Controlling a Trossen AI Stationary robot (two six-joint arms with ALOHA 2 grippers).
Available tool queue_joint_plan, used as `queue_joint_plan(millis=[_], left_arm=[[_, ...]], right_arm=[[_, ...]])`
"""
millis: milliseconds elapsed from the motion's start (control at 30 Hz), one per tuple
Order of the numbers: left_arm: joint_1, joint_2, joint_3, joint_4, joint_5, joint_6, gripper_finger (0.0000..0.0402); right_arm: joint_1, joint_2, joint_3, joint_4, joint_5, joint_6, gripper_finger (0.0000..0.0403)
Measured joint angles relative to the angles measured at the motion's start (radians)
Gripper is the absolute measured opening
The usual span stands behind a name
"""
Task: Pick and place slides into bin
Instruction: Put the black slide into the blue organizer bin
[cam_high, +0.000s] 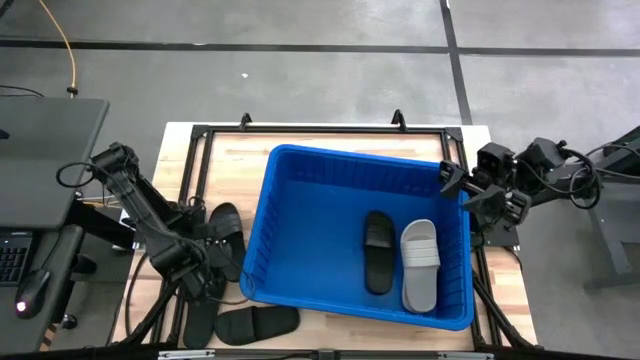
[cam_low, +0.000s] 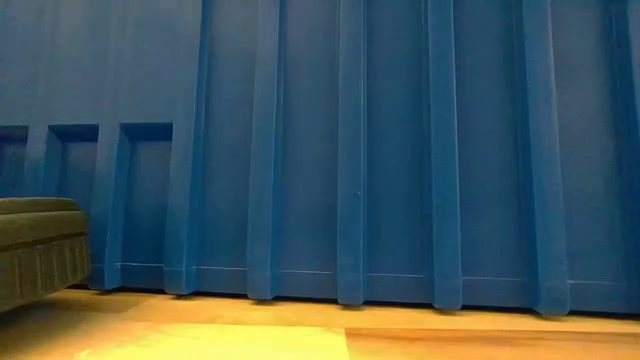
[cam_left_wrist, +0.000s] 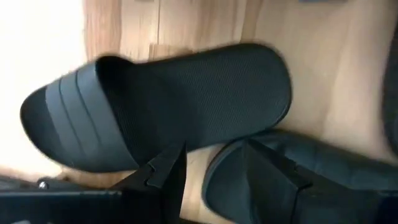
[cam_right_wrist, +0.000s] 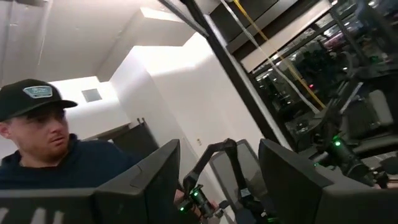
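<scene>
The blue bin (cam_high: 300, 170) stands on the table's middle. One black slide (cam_high: 378, 250) and one light grey slide (cam_high: 420, 262) lie side by side on the bin's floor. Three more black slides lie on the table left of the bin: one (cam_high: 226, 236) by the bin's left wall, one (cam_high: 256, 322) near the front edge and one (cam_high: 200, 318) under my left arm. My left gripper (cam_high: 205, 272) hovers open over two of them (cam_left_wrist: 186, 106) (cam_left_wrist: 323, 168), its fingers above the gap between the two. My right gripper (cam_high: 452, 180) is open and empty at the bin's right rim (cam_right_wrist: 217, 149).
The low view shows the bin's ribbed wall (cam_low: 400, 150) close up and a slide's sole edge (cam_low: 40, 250) on the wooden table. A black frame (cam_high: 200, 150) runs round the tabletop. A person (cam_right_wrist: 43, 143) shows in the room in the right wrist view.
</scene>
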Motion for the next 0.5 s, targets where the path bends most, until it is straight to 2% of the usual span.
queue_joint_plan(millis=[167,267,367,500], left_arm=[[-0.034,0.003,-0.065,0.012,0.000,-0.115,0.0147],[-0.046,0.003,-0.095,0.016,0.012,-0.264,0.0147],[-0.069,0.003,-0.119,0.008,-0.043,-0.371,0.0147],[-0.069,0.003,-0.132,0.030,-0.115,-0.403,0.0147]], right_arm=[[0.000,0.001,0.000,-0.038,0.039,-0.002,0.0207],[0.000,0.002,0.000,-0.060,0.066,-0.002,0.0207],[0.000,0.006,0.000,-0.083,0.101,-0.002,0.0207],[0.000,0.014,0.000,-0.102,0.146,0.003,0.0207]])
